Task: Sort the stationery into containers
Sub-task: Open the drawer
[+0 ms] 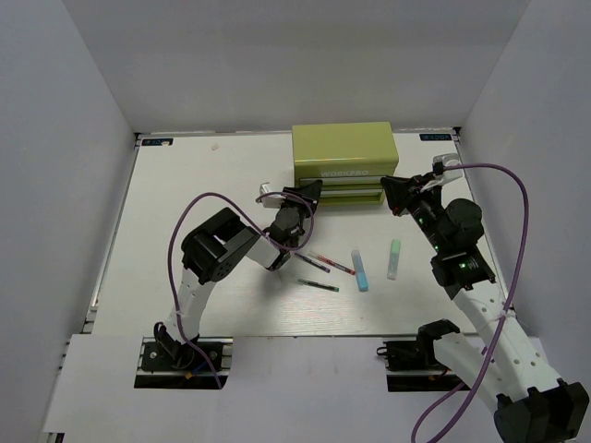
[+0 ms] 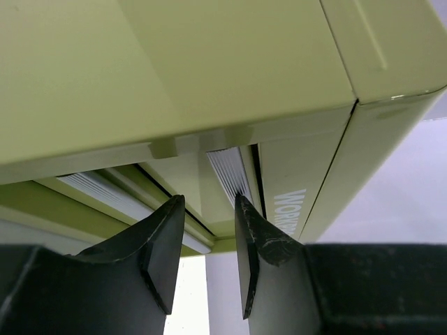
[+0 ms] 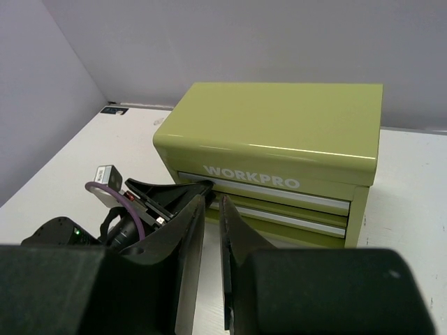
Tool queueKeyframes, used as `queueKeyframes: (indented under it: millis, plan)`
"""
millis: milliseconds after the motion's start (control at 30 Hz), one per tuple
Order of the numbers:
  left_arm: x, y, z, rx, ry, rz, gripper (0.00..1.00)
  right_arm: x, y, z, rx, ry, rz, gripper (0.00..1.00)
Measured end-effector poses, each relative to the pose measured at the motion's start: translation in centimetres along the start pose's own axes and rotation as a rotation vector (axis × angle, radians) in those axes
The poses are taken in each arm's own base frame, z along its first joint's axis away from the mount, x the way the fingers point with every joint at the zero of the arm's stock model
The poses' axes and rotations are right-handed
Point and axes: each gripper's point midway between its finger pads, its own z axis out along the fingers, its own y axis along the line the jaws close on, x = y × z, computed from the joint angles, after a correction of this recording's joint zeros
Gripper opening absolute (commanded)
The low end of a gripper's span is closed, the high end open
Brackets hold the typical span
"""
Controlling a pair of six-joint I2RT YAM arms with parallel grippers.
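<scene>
The left claw had its two dark fingers parted by a modest gap, gripping nothing, the tips right at the ribbed silver pull of the upper drawer; whether they touched it could not be told. Beside them the white letters "WORKP" ran along the chest front above that drawer, the rest hidden by a finger. The right claw held its fingers only a thin slit apart, also empty, and pointed at the front of the yellow-green tool chest, where "WORKPRO" read in full above the upper drawer, with the lower drawer beneath it. Both drawers looked pushed in. From above, the left arm was folded sharply at the elbow, its forearm reaching to the chest's left front corner, while the right arm stretched from its base to the right front corner, a purple cable looping over it. On the white table before the chest lay a red pen, a green pen, a light blue marker and a mint green marker, all outside the drawers.
</scene>
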Motion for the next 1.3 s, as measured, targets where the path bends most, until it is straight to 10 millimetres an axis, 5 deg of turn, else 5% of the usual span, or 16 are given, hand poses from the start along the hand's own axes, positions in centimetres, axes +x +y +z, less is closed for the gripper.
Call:
queueKeyframes:
  millis: [1300]
  plan:
    - [-0.2,-1.0,0.5,0.040,-0.018,-0.022,0.43,-0.5,-0.1,-0.2,0.005,-0.015,-0.002,0.19]
